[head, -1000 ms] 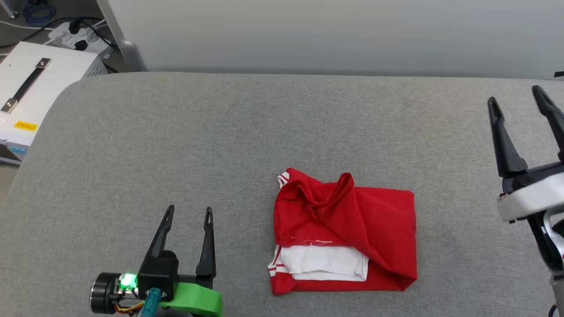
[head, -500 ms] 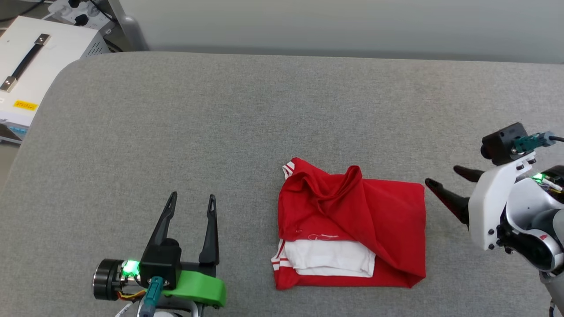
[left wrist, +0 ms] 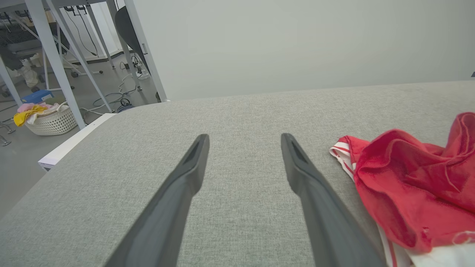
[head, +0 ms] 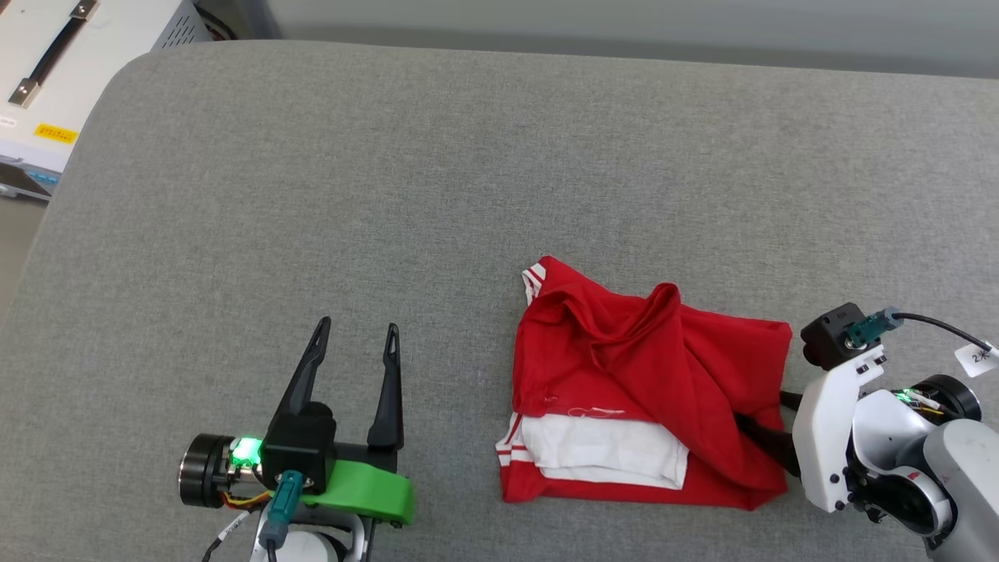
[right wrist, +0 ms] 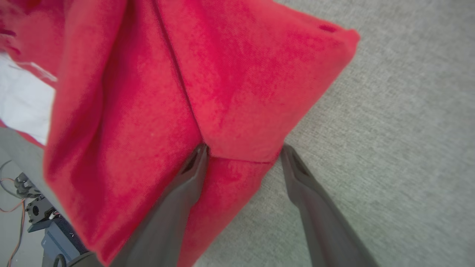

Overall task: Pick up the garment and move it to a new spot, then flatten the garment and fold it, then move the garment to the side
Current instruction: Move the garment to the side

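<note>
The garment [head: 648,382] lies folded on the grey table [head: 468,156], red with a white sleeve panel and striped trim at its near left. My right gripper [head: 763,414] comes in low from the right, its fingers pointing left at the garment's right edge. In the right wrist view the right gripper [right wrist: 243,148] stands open astride that red edge [right wrist: 237,92]: one fingertip [right wrist: 200,152] sits in a fold, the other lies beside the cloth on the table. My left gripper [head: 358,325] rests open and empty left of the garment. The left wrist view shows the left gripper [left wrist: 245,136] with the garment [left wrist: 415,185] to its right.
A white box with a black handle [head: 47,70] stands beyond the table's rounded far-left corner. The left wrist view shows a white basket of cloth [left wrist: 48,120] and metal frame legs [left wrist: 55,63] on the floor past the table, and a pale wall [left wrist: 297,44] behind.
The camera has tilted down. My right gripper swung from upright at the far right down to the garment's right edge, fingers now pointing left. The left gripper stayed put.
</note>
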`<state>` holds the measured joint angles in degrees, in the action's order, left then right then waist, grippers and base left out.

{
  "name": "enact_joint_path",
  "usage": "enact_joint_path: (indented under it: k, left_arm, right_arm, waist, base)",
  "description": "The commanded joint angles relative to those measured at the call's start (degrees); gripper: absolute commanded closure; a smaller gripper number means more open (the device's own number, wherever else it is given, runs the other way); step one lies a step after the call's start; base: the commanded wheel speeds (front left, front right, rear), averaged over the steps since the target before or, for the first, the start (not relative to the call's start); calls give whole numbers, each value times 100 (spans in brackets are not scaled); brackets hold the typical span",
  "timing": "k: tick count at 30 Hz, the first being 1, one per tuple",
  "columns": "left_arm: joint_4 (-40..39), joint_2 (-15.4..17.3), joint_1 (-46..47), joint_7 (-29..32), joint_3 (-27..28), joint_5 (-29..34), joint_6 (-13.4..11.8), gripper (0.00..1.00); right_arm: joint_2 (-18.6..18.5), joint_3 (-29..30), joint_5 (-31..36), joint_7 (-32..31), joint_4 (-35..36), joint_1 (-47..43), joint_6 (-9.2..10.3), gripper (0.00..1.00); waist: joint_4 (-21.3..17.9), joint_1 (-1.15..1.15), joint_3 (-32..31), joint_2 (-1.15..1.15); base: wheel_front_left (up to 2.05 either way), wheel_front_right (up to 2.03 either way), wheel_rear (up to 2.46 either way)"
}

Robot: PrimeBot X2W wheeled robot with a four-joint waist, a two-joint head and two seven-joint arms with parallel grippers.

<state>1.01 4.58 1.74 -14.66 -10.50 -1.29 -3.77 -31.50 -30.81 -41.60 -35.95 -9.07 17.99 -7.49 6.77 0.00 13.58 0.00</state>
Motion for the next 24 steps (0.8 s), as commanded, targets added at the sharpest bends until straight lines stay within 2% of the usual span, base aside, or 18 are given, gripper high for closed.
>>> enact_joint_path:
  k: [1, 5, 9, 10, 11, 17, 18, 24]
  left_arm:
    - [6, -27, 114, -34, -5, 38, 19, 0]
    - [27, -35, 148, -34, -16, 38, 11, 0]
    - [27, -37, 145, -34, 15, 25, -8, 0]
    - [30, -37, 147, -34, 17, 24, -5, 0]
    - [37, -36, 156, -34, 14, 26, 1, 0]
    - [63, -38, 196, -34, -11, 42, 22, 0]
    - [58, -36, 172, -34, 1, 41, 9, 0]
    - [41, -30, 33, -34, 55, 15, -30, 0]
  right_arm:
    - [35, -200, -49, -10, -182, -207, 0, 0]
    - [69, -538, -163, 77, -424, -354, 0, 0]
    - [179, -576, -195, 377, -571, -255, 0, 0]
    - [199, -573, -179, 465, -612, -213, 0, 73]
    - [220, -596, -168, 554, -651, -162, 0, 100]
    - [227, -572, -174, 928, -720, 155, 0, 100]
    - [168, -530, -130, 1154, -630, 321, 0, 100]
    - [-154, -512, 329, 1607, -271, 715, 0, 100]
  waist:
    - [77, 0, 83, 0]
    - [99, 0, 120, 0]
    - [53, 0, 133, 0]
    - [43, 0, 136, 0]
    - [36, 0, 138, 0]
    - [17, 0, 105, 0]
    - [-23, 0, 73, 0]
    - [-318, 0, 7, 0]
  base:
    - [0, 0, 0]
    - [0, 0, 0]
    - [0, 0, 0]
    - [0, 0, 0]
    - [0, 0, 0]
    - [0, 0, 0]
    - [0, 0, 0]
    - [0, 0, 0]
